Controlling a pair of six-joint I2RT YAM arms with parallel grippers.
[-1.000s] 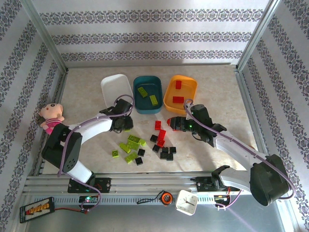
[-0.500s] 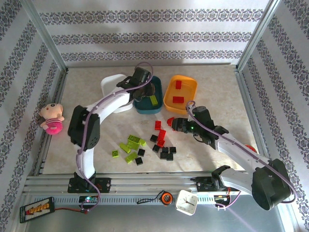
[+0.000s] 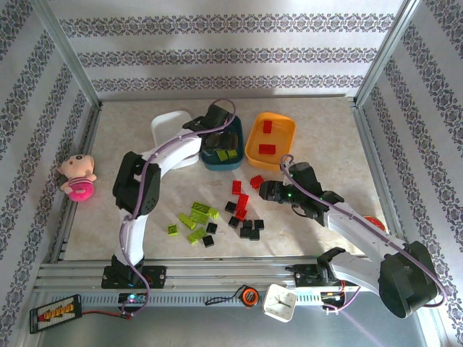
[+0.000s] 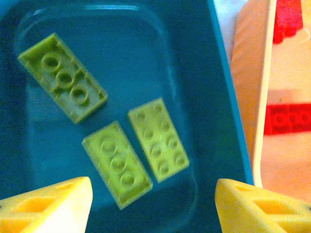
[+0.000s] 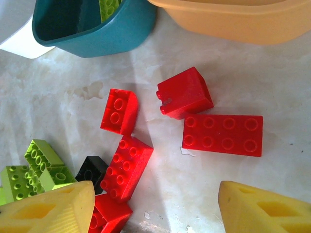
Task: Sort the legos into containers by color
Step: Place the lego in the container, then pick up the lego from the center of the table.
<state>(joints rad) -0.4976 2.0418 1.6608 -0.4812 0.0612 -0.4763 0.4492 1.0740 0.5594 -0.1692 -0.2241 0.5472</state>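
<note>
Left fingers gape empty over the teal tub; right fingers, wide and empty, above crowded red legos — could pinch two.

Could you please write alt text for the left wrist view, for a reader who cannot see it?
Three lime green legos lie flat in the dark teal tub, seen from above. The left gripper hangs open over them, its two yellow fingers at the bottom corners, holding nothing. At the right, the orange tub holds red legos.
</note>
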